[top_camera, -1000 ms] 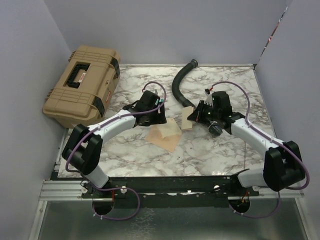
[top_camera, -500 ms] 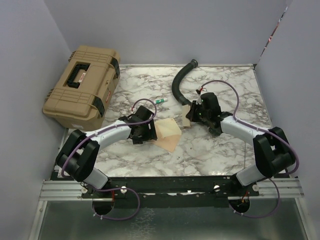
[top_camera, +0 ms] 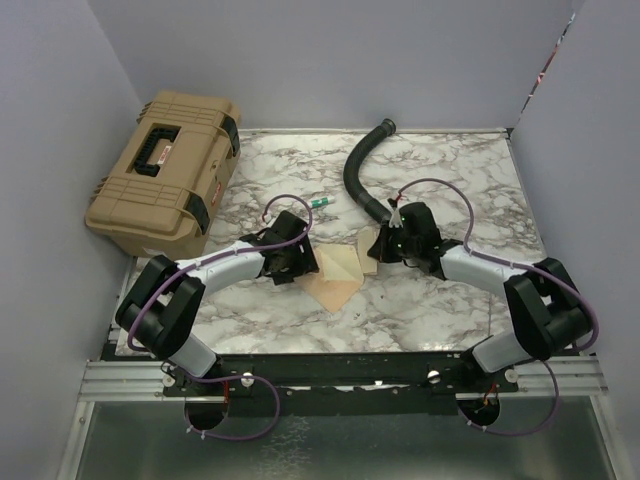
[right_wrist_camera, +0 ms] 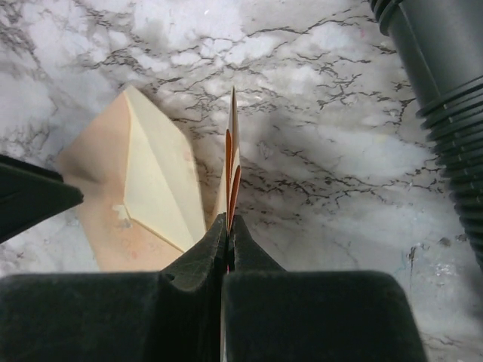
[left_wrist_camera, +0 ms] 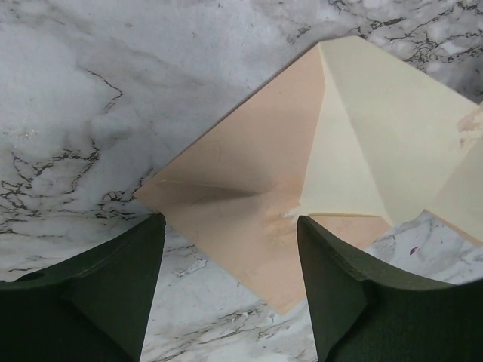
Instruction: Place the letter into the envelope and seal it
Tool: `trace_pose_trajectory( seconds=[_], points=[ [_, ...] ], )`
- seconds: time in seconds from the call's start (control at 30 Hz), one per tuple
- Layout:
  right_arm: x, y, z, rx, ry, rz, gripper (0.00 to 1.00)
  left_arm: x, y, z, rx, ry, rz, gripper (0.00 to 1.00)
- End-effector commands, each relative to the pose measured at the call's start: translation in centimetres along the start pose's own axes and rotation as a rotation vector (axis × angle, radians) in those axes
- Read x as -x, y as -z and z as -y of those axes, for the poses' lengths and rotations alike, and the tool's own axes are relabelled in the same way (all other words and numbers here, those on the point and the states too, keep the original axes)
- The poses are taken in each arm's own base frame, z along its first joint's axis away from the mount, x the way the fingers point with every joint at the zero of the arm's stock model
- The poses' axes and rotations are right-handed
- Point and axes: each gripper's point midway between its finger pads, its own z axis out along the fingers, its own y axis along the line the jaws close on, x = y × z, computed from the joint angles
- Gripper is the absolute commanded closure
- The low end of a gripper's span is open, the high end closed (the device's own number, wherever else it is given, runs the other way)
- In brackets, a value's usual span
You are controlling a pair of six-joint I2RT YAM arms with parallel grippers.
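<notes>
Right gripper point(right_wrist_camera: 229, 226): clenched tight on the letter point(right_wrist_camera: 232, 147), pinched at one edge, so the sheet stands out edge-on past the fingertips, its layers slightly parted. The letter is off the table point(left_wrist_camera: 75, 90), just beside the right side of the envelope point(left_wrist_camera: 256, 151); whether they touch I cannot tell. Left gripper point(left_wrist_camera: 228, 226): released, jaws apart and over the brown left corner of the envelope, nothing between the pads. The envelope lies flat on the marble, flap open, pale cream inside facing up. A black corrugated hose point(right_wrist_camera: 445, 90) lies off to the right of the letter, apart from it. Handling, my judgement: both pieces are thin kraft paper, very light and limp, with creases that will buckle under an end-on push. The envelope should skate on the smooth marble, so pin its brown body near that corner and keep off the flap. The trailing-edge hold on the letter looks right, since it leaves the leading edge free to enter the mouth.
</notes>
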Motion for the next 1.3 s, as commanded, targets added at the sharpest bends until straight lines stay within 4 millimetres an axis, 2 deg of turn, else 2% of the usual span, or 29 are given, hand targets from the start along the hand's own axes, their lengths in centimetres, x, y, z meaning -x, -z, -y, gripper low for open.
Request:
trace_pose_trajectory(
  seconds=[0.0,0.1,0.2,0.33,0.4,0.47,0.6,0.7,0.8,0.87,0.97,1.13,1.27],
  points=[
    [-0.6,1.8,-1.8,0.066,-0.032,-0.009,1.0,1.1,-0.4,0.2,-0.007,0.008,0.056,0.29],
    [-1.3,3.1,-1.7,0.055,-0.057,-0.021,1.0,1.6,-0.5,0.2,0.001,-0.005,0.071,0.29],
    [-2.3,4.5,-0.4,-0.031,-0.091,-0.048,1.0,2.4,-0.4,0.0,0.016,-0.023,0.1,0.29],
    [-1.2,6.5,1.3,-0.171,-0.1,-0.02,1.0,3.2,0.0,-0.3,0.034,-0.048,0.123,0.29],
    [0.0,7.5,1.2,-0.19,-0.08,0.008,1.0,3.4,0.3,-0.3,0.042,-0.06,0.124,0.29],
    [1.4,8.0,-0.2,-0.125,-0.043,0.041,1.0,3.4,0.5,-0.3,0.048,-0.064,0.118,0.29],
    [2.8,7.9,-5.6,0.166,0.049,0.033,1.0,2.3,1.0,-0.7,0.062,-0.035,0.069,0.29],
    [2.6,6.9,-7.7,0.291,0.064,-0.031,1.0,0.4,1.1,-1.6,0.095,0.031,-0.01,0.26],
    [1.3,4.9,-7.8,0.316,0.062,-0.152,1.0,-1.8,0.7,-1.6,0.09,0.112,-0.1,0.26],
    [0.8,3.7,-7.5,0.31,0.063,-0.215,1.0,-2.5,0.6,-1.6,0.093,0.135,-0.119,0.26],
    [0.3,2.0,-6.4,0.268,0.072,-0.274,1.0,-2.3,0.5,-1.8,0.104,0.143,-0.096,0.27],
    [1.2,-0.5,-2.5,0.086,0.145,-0.194,0.99,-1.6,-0.8,-1.1,0.077,0.062,-0.096,0.27],
    [0.3,-1.0,-0.5,0.001,0.163,-0.204,0.99,-0.4,-2.1,0.7,0.039,-0.023,-0.122,0.27]
  ],
)
